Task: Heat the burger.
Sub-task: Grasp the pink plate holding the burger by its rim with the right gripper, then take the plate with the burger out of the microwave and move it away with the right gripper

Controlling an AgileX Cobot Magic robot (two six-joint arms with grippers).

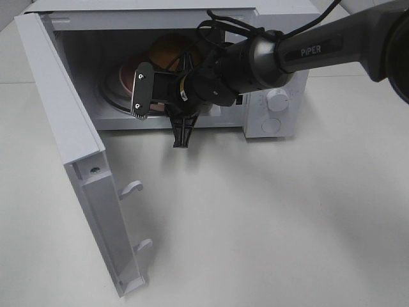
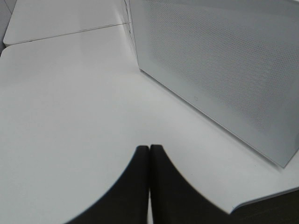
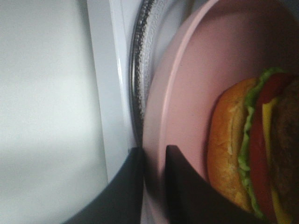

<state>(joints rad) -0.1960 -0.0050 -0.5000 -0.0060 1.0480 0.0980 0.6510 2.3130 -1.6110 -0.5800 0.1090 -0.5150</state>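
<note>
The burger (image 3: 252, 154) is seen lying on a pink plate (image 3: 187, 93) inside the open microwave (image 1: 275, 109), on its glass turntable (image 3: 138, 70). The right jaws (image 3: 154, 158) are closed on the plate's rim. The left jaws (image 2: 149, 154) are held shut, empty, above the bench (image 2: 70, 116) beside the microwave's door (image 2: 219, 70)
</note>
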